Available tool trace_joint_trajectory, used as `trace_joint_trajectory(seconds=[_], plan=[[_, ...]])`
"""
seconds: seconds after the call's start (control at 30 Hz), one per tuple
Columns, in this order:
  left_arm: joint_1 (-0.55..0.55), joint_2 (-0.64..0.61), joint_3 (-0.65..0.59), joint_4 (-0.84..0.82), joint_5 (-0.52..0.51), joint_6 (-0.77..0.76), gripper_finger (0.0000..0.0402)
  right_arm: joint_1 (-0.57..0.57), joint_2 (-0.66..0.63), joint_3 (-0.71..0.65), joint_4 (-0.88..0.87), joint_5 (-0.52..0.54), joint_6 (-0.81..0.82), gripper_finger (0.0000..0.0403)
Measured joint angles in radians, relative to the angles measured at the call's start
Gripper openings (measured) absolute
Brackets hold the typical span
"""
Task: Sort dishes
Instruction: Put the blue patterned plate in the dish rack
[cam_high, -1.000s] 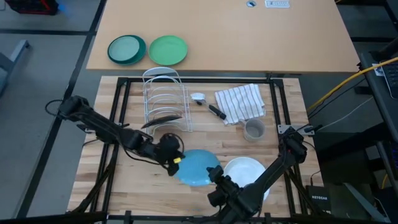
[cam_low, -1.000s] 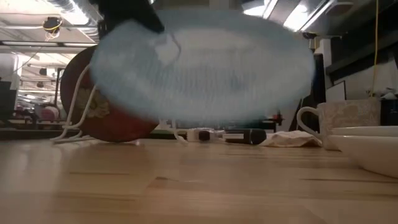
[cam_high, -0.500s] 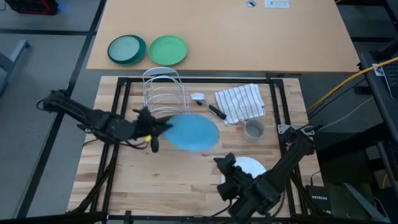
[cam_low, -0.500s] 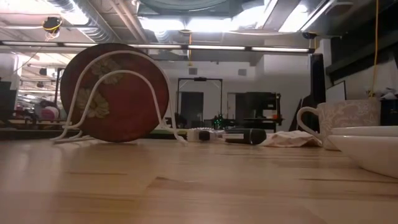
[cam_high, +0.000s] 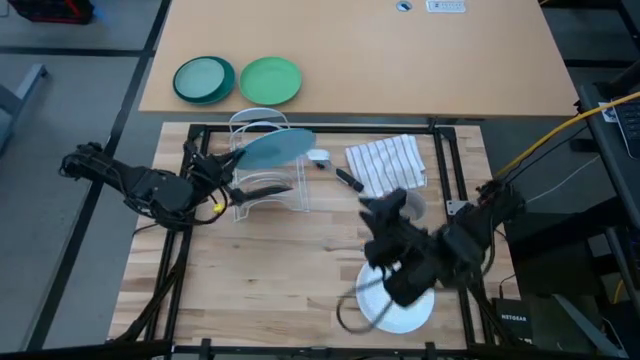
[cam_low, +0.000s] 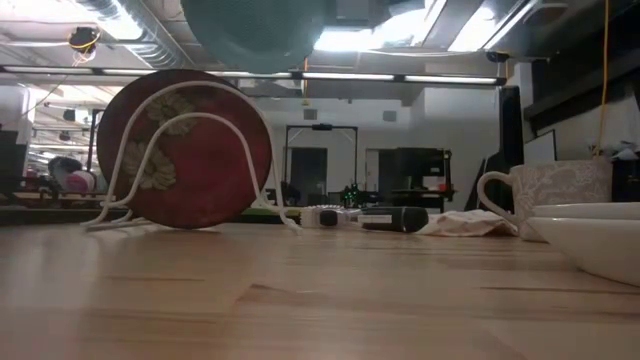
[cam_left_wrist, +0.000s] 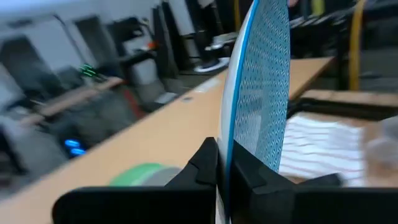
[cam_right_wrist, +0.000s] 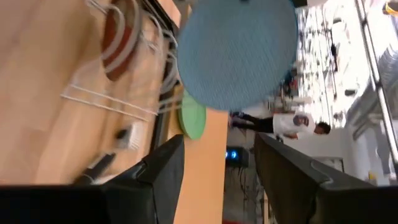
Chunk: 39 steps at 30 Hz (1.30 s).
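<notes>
While the light blue plate is clamped on edge by the left gripper above the wire rack, the right gripper is held open near the white plate.

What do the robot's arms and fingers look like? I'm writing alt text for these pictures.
Both arms are dark, near-black jointed links with bundled black cables along them. The left arm has a small yellow mark near its wrist. The right arm looks bulkier and blurred. The left gripper and right gripper each have two flat, matte black fingers with angular edges.
</notes>
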Motion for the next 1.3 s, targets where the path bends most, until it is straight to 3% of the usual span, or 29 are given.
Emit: trace_joint_trajectory(seconds=[0.3,0.53,0.73,1.0,1.3], plan=[[0.039,0.0,0.0,-0.069,-0.02,0.094,0.0,-0.237,-0.013,-0.007,0.002,-0.149,-0.165,0.0198],[0.039,0.0,0.0,-0.283,-0.019,-0.109,0.0,-0.386,-0.012,-0.06,0.0,-0.261,-0.253,0.0198],[0.039,0.0,0.0,-0.419,-0.012,-0.266,0.0,-0.472,-0.012,-0.087,0.0,-0.28,-0.262,0.0198],[0.039,0.0,-0.009,-0.635,0.087,-0.482,0.0,-0.565,-0.012,-0.145,0.044,-0.323,-0.288,0.0198],[0.041,0.009,-0.147,-0.657,0.155,-0.565,0.0,-0.655,-0.012,-0.291,0.365,-0.596,-0.498,0.0198]])
